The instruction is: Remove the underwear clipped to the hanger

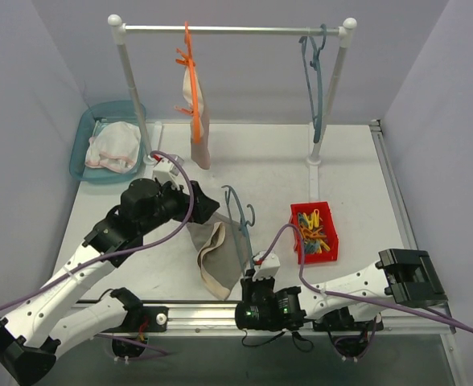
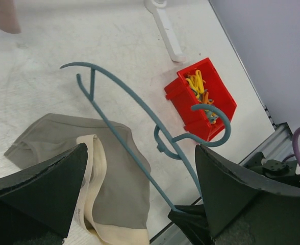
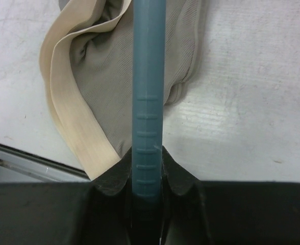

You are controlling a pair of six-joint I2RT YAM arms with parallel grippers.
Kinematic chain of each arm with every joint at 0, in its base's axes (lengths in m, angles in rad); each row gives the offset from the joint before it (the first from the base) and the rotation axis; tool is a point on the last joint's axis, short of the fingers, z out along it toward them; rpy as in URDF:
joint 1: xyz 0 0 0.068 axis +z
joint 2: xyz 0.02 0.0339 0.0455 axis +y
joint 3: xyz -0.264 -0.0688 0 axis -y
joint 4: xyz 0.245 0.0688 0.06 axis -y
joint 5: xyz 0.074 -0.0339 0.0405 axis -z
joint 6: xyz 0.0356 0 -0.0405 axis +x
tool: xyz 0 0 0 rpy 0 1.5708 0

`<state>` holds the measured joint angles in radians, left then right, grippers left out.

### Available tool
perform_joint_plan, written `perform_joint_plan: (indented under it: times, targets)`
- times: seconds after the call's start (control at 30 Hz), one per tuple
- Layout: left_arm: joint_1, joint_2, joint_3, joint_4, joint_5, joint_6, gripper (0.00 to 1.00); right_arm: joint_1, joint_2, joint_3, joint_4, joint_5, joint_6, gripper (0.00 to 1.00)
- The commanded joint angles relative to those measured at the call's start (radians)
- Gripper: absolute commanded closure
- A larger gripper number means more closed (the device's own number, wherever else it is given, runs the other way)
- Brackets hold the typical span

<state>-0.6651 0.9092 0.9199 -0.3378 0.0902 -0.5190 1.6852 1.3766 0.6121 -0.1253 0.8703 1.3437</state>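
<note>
Taupe-beige cloth briefs with a cream elastic waistband (image 1: 219,261) lie crumpled on the surface, close to the middle of the near edge. A thin blue-grey plastic hanger (image 3: 149,76) crosses over them; no clip visible on either.

Right gripper (image 3: 149,158): jaws pressed together on the hanger's bar, low at the near edge. Left gripper (image 2: 141,150): jaws spread wide, empty, hovering over briefs and hanger.

Handling (judged): the briefs are light and limp and will fold and drape when lifted. They are not fragile and unlikely to slip. The waistband is the thickest, firmest part, so it is the best pinch point. Take it where it lies clear of the hanger bar, so the bar is not caught.

Elsewhere:
- 1 white brief with pink trim (image 1: 112,146) lies in the teal plastic basket (image 1: 82,137) at the far-left corner.
- 1 pale pink brief (image 1: 204,141) hangs on an orange hanger (image 1: 190,60) from the rack rod at the far edge, apparently clipped; not yet removed.
- A red bin (image 1: 295,229) of coloured clips sits just right of the taupe briefs.
</note>
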Motion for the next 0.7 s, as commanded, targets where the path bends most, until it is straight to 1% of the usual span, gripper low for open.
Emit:
perform_joint_plan:
  times: [0.0, 0.2, 0.43, 0.67]
  targets:
    - [-0.005, -0.027, -0.026, -0.073, -0.135, 0.011, 0.06, -0.015, -0.024, 0.021, -0.043, 0.076, -0.014, 1.0]
    - [-0.005, -0.064, -0.073, -0.083, -0.136, -0.016, 0.06, -0.018, -0.01, 0.017, -0.043, 0.079, 0.003, 1.0]
    - [-0.005, -0.095, -0.066, -0.124, -0.152, -0.033, 0.06, -0.033, 0.012, 0.029, -0.043, 0.088, -0.002, 1.0]
    - [-0.005, -0.125, -0.079, -0.127, -0.156, -0.047, 0.06, -0.047, 0.021, 0.034, -0.037, 0.085, -0.015, 1.0]
